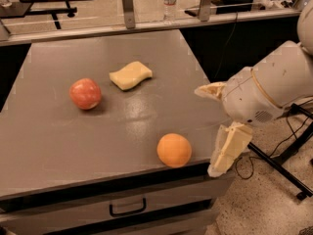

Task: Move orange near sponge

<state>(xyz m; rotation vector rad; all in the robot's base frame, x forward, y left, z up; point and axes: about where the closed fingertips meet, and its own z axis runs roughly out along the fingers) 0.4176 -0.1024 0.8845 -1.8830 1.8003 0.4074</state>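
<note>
So the robot's gripper (pixel 206 130) is hanging off the right edge of the counter (pixel 58 141), and its fingers (pixel 229 148) are spread wide with nothing between them, one cream pad up top and one lower down. The orange (pixel 174 150) sits just left of the lower finger, close to it but not touching, right at the front edge of the counter. That's the bit that matters: the fruit is beside the fingers rather than between them, so my guess is the arm has to shift left and get the open gap around it. It's round, so there's no long axis to line up with, and any angle should work. There's only one arm, so no choice there. The sponge (pixel 130 75) lies well beyond the upper finger, further left and back, and the apple (pixel 85 93) is further left again, near the sponge. The orange hasn't been picked up yet
</note>
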